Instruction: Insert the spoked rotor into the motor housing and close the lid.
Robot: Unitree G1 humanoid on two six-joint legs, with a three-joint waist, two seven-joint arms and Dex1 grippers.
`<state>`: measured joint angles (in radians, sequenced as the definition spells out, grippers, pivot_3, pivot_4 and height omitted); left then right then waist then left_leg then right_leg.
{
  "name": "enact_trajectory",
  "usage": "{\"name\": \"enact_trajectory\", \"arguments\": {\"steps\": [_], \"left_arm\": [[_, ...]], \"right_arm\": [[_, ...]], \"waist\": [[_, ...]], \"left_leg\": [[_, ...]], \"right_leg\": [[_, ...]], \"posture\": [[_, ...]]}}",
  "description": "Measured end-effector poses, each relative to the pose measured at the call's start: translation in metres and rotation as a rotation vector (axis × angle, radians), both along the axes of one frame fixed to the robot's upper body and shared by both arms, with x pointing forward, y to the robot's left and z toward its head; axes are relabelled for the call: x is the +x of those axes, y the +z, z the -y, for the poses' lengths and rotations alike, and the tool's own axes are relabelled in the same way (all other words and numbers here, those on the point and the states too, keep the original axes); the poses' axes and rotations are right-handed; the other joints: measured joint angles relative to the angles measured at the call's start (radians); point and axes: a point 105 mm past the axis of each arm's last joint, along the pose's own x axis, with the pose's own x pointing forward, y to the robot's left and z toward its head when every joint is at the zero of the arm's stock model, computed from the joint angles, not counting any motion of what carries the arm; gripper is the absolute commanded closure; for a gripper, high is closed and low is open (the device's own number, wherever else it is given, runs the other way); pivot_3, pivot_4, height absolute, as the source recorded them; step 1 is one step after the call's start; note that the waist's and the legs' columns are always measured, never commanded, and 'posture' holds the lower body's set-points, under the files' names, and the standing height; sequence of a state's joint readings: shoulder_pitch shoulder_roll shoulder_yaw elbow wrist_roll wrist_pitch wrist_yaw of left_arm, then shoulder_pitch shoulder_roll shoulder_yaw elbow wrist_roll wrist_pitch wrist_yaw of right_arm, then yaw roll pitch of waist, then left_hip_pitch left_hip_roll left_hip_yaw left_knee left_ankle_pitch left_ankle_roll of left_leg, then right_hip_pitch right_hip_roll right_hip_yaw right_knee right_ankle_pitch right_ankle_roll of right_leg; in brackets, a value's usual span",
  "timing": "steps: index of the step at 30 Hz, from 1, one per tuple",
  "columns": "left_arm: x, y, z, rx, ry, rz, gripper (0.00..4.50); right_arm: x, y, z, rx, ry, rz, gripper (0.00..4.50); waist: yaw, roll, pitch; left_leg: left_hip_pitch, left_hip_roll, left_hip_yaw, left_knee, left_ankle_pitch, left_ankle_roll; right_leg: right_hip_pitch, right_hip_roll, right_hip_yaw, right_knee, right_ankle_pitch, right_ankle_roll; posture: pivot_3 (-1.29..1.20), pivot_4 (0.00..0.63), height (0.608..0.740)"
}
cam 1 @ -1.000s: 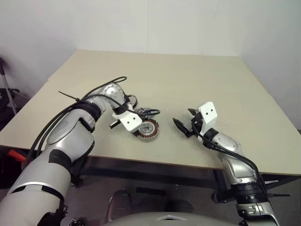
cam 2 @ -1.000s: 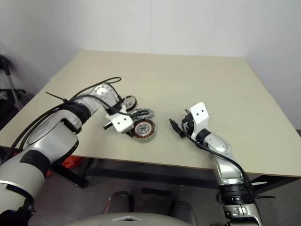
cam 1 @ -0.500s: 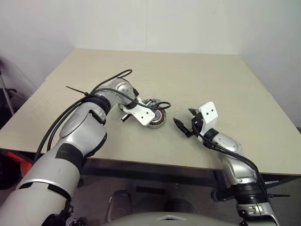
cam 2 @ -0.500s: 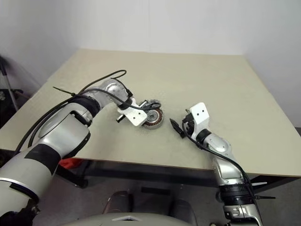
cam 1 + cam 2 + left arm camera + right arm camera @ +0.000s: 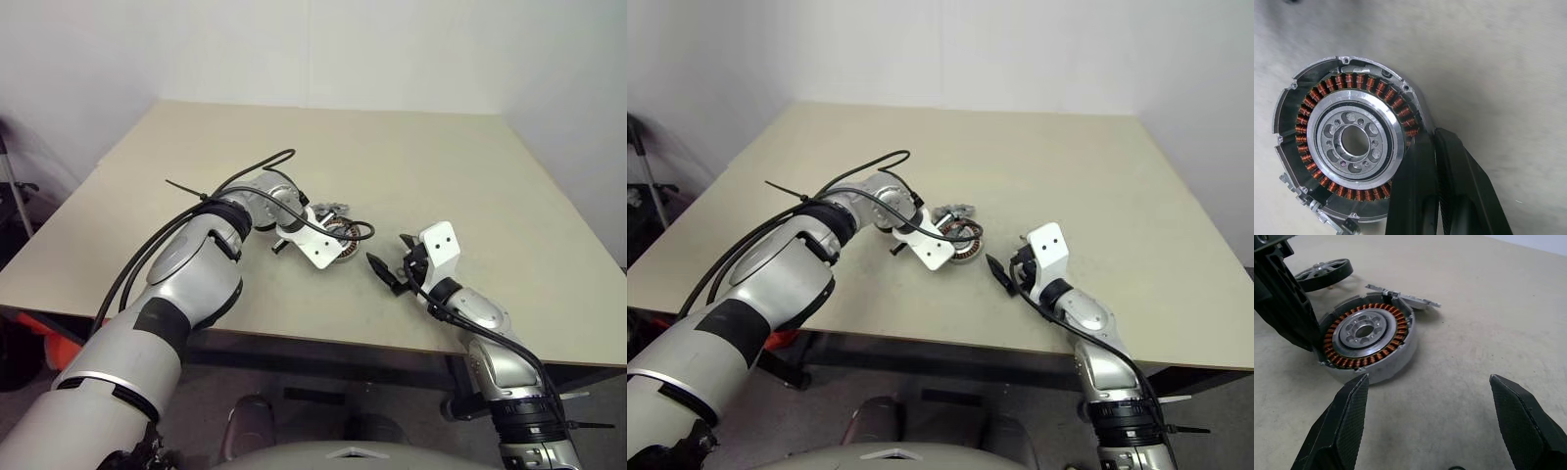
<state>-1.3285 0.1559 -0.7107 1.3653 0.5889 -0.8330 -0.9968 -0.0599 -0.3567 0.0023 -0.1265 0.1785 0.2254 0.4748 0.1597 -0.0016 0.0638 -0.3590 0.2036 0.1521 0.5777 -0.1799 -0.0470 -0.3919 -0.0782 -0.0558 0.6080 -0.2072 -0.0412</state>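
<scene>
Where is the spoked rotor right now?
In the right wrist view the spoked rotor lies flat on the table, just beyond the motor housing, behind the shut left gripper.

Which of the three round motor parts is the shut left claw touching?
The motor housing, the cup ringed with copper windings: the left claw sits against its rim. The spoked rotor and the flat lid lie behind it.

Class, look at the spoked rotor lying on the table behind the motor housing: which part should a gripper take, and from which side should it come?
Probably the outer rim, from above. The spoked rotor lies flat on the table, apart from the motor housing, so its edge offers little height from the side. One finger could drop through a gap between spokes, the other outside the rim. The open right gripper points level, so it would need tilting down.
</scene>
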Motion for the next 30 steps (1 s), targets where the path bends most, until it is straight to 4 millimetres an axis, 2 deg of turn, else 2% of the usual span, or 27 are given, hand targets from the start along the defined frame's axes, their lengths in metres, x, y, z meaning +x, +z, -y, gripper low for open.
{"name": "enact_trajectory", "arguments": {"steps": [14,17,20,30], "left_arm": [[-0.006,0.004,0.018,-0.039,-0.044,-0.003,4.49],[-0.009,0.003,0.02,-0.033,-0.051,-0.021,3.89],[-0.009,0.005,0.021,-0.046,-0.046,-0.025,2.89],[-0.005,0.01,0.011,-0.076,-0.019,-0.034,2.89]], "right_arm": [[0.0,0.0,0.001,-0.001,-0.01,-0.001,0.06],[-0.002,0.0,0.001,-0.001,-0.012,0.0,0.06],[-0.005,-0.002,0.002,-0.001,-0.017,-0.006,0.06],[-0.003,0.0,0.0,-0.001,-0.013,-0.003,0.06]], "waist": [[0.0,0.0,0.0],[0.0,0.0,0.0],[0.0,0.0,0.0],[-0.002,0.0,0.0]], "left_leg": [[0.0,0.0,0.0,0.0,-0.001,0.001],[-0.001,0.0,0.0,0.0,-0.001,0.001],[0.0,0.0,0.0,0.0,-0.002,0.003],[0.001,0.0,-0.001,0.0,-0.002,0.004]], "right_leg": [[0.0,0.0,0.0,0.0,0.0,0.0],[0.0,0.0,0.0,-0.001,0.0,0.0],[0.0,0.0,0.0,-0.001,0.0,0.0],[0.001,0.0,0.0,-0.001,0.0,0.0]], "posture": [[0.0,0.0,0.74],[0.0,0.0,0.74],[0.0,0.0,0.74],[0.0,0.0,0.74]]}}
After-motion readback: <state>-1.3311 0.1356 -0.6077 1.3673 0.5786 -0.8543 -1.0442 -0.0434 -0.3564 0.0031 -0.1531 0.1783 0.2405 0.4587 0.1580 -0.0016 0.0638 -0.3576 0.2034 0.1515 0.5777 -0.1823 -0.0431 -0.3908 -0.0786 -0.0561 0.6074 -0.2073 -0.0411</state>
